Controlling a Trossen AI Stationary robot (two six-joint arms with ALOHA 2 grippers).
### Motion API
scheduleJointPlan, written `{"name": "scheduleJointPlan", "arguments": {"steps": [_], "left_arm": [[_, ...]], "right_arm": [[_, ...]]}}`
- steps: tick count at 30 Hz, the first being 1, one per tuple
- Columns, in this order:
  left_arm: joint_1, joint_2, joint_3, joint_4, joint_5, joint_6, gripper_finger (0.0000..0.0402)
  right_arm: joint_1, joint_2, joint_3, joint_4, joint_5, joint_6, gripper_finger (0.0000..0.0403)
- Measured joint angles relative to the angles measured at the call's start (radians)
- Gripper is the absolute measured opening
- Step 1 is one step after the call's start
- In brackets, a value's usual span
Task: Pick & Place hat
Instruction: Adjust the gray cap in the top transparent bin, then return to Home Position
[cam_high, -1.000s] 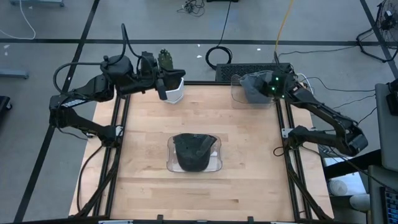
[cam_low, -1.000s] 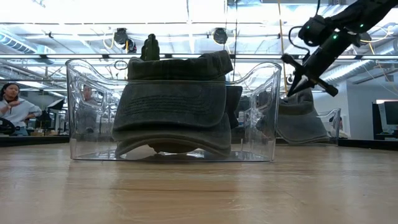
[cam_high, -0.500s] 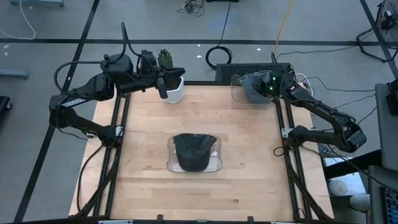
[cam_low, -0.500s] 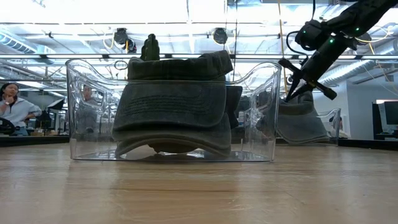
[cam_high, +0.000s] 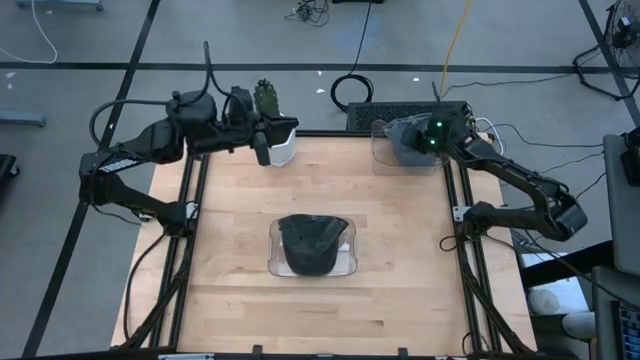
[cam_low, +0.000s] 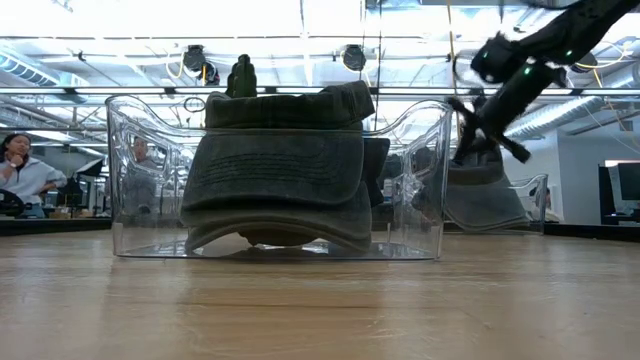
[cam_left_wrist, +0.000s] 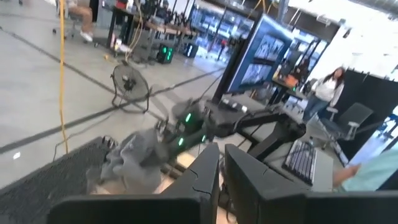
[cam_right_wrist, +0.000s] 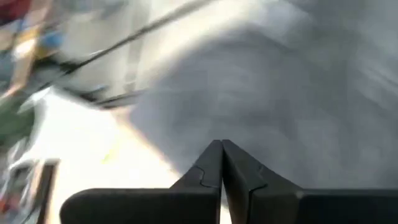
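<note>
A dark hat (cam_high: 312, 243) (cam_low: 280, 180) lies in a clear bin (cam_high: 272, 250) at the table's middle. A grey hat (cam_high: 400, 146) (cam_low: 485, 195) sits in a second clear bin (cam_high: 378, 150) at the far right corner. My right gripper (cam_high: 416, 137) (cam_low: 460, 155) is shut and slants down, right over that grey hat (cam_right_wrist: 280, 93). My left gripper (cam_high: 260, 146) (cam_left_wrist: 221, 171) waits at the far left, raised and level, its fingers all but together with nothing between them. My right gripper has its shut fingertips (cam_right_wrist: 222, 155) at the top of the grey hat, coming from above at a slant. I cannot tell whether they touch the cloth, because the view is blurred.
A white container (cam_high: 283, 143) with a green object (cam_high: 265, 95) behind it stands at the far left edge, beside my left gripper. Bare wooden tabletop (cam_high: 230, 300) lies all around the middle bin. People sit in the room beyond the table (cam_low: 20, 170).
My right gripper has edged toward the table's far edge and a little down over the grey hat, rolling slightly, still shut. The hats and bins have kept their places.
</note>
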Motion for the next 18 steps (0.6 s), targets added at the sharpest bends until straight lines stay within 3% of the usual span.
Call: {"name": "scheduleJointPlan", "arguments": {"steps": [5, 9, 13, 18], "left_arm": [[-0.017, 0.0, 0.0, -0.064, 0.0, -0.006, 0.0035], [-0.019, 0.0, 0.0, -0.077, 0.0, 0.02, 0.0035], [0.004, 0.0, 0.0, -0.076, 0.0, 0.039, 0.0035], [0.044, 0.0, 0.0, -0.075, 0.0, 0.019, 0.0035]], "right_arm": [[0.03, -0.136, 0.0, 0.063, -0.182, -0.281, 0.0], [0.106, -0.297, 0.0, 0.047, -0.25, -0.327, 0.0], [0.206, -0.461, 0.0, 0.082, -0.254, -0.301, 0.0], [0.311, -0.595, 0.003, 0.083, -0.101, -0.248, 0.0]]}}
